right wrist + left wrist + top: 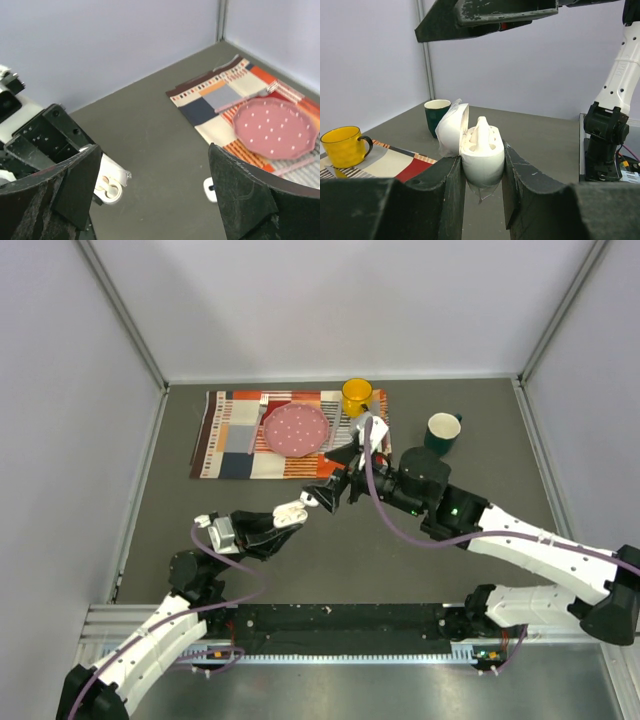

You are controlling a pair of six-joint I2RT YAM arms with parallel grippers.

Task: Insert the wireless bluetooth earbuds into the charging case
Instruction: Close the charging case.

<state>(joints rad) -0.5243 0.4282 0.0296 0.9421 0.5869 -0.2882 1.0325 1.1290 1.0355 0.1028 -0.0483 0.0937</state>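
Note:
My left gripper [285, 515] is shut on a small white charging case [481, 160] and holds it upright above the table, with its lid [451, 129] swung open to the left. One white earbud [483, 131] stands up out of the case's slots. The case also shows in the right wrist view [111, 186], with two round slots. My right gripper [330, 478] is open and empty, just beyond and above the case, jaws wide [153, 147]. A small white piece [210, 190] lies on the table, partly hidden by the right finger [245, 200]; I cannot tell what it is.
A patterned placemat [230, 435] at the back holds a pink plate [295, 428] and a yellow mug [357, 395]. A dark green mug [441, 430] stands to their right. Grey walls close in the table on three sides.

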